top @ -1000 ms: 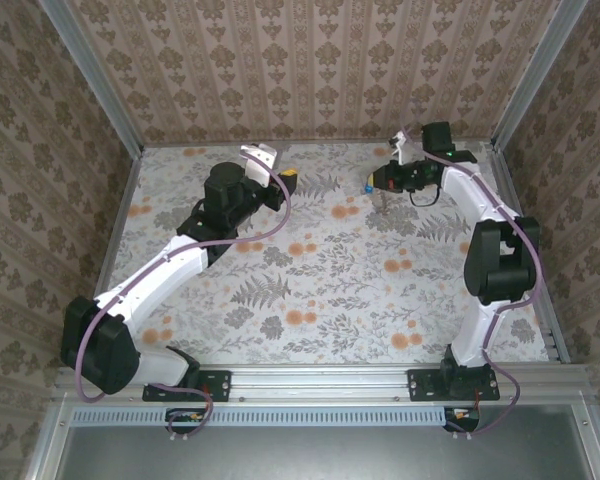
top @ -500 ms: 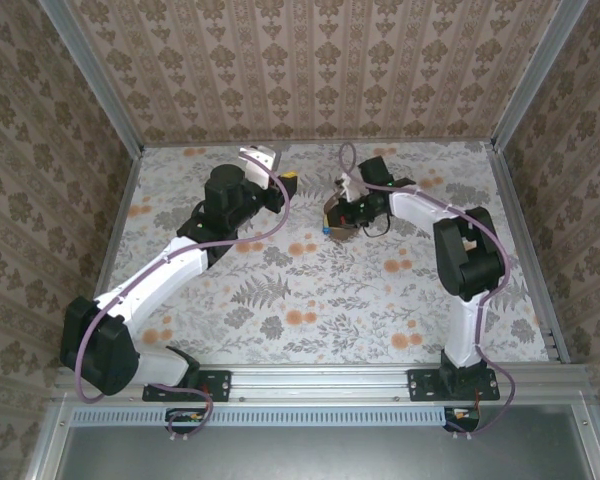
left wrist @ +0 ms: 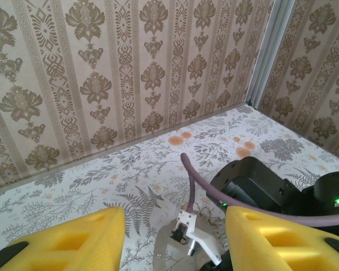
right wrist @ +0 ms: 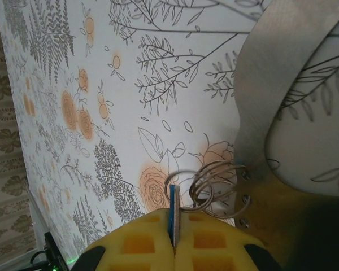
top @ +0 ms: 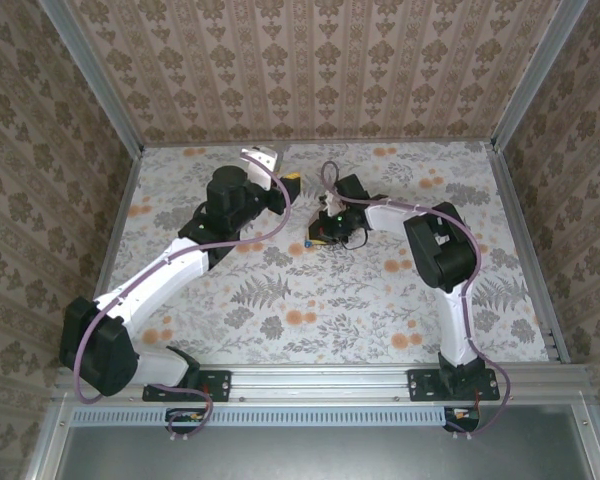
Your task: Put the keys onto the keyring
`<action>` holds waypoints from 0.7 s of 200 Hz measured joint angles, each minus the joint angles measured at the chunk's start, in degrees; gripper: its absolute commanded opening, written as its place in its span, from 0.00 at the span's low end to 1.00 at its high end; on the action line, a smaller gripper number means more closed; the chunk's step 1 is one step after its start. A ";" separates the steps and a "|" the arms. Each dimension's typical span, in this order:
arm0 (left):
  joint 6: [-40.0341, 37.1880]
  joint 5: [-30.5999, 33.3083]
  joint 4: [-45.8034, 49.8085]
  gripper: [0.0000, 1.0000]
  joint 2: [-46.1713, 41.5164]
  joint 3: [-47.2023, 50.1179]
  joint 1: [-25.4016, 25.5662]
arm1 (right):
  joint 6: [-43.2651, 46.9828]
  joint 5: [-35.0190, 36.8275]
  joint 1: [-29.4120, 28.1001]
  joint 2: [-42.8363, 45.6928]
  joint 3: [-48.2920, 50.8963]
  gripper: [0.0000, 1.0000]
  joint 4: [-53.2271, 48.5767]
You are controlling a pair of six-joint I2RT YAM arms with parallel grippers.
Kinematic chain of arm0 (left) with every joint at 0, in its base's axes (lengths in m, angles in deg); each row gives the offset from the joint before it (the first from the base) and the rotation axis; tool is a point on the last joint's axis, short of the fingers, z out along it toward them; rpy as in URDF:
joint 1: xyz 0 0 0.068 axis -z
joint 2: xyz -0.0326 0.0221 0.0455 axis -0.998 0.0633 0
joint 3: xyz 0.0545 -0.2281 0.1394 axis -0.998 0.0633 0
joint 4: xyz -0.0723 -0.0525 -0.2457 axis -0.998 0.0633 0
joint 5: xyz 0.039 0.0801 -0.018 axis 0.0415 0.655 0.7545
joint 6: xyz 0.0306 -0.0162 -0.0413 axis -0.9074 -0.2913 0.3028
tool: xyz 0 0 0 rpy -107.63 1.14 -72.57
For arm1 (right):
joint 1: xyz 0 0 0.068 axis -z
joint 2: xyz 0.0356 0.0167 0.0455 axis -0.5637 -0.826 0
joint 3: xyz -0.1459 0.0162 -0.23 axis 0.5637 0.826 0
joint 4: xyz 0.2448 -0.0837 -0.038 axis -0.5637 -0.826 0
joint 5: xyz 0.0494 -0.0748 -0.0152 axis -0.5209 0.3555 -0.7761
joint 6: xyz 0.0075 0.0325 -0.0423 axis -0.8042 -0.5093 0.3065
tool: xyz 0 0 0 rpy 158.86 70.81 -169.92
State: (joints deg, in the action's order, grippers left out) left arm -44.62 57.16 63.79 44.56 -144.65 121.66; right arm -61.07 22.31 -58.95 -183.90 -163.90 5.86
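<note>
In the top view the left gripper (top: 291,181) hangs over the far middle of the table (top: 280,300), its yellow tips pointing toward the right arm. The right gripper (top: 318,238) sits close beside it, just to its near right, low over the tabletop. Something small and blue lies at the right gripper's tip, too small to make out.

In the left wrist view the left gripper (left wrist: 172,248) stands partly open, its two yellow fingers (left wrist: 73,243) well apart with nothing between them. Ahead of the gap lies the right arm's black wrist with a purple cable (left wrist: 192,180) curving up from it. Beyond that the table runs to the patterned wall (left wrist: 130,68).

In the right wrist view the right gripper (right wrist: 174,234) is closed tight on the key (right wrist: 174,206), whose thin blue edge stands up from between the pressed yellow pads. The keyring (right wrist: 214,180) lies on the table right at the fingertips. Its coiled metal ring sits just ahead and slightly right of the key, and one wire loop crosses right at the key's tip. Whether the key is threaded onto the ring cannot be told. The keyring's beige strap (right wrist: 277,84) leads from the ring away from the gripper, up and to the right, in a wide curve
</note>
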 measured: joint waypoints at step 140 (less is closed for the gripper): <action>1.46 1.14 2.43 0.79 -1.66 0.00 1.40 | -2.16 -5.62 1.16 17.64 14.23 0.78 6.97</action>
State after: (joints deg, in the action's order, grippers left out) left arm -43.16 58.29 66.21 42.90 -144.65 123.06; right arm -63.23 16.69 -57.79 -166.26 -149.67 12.83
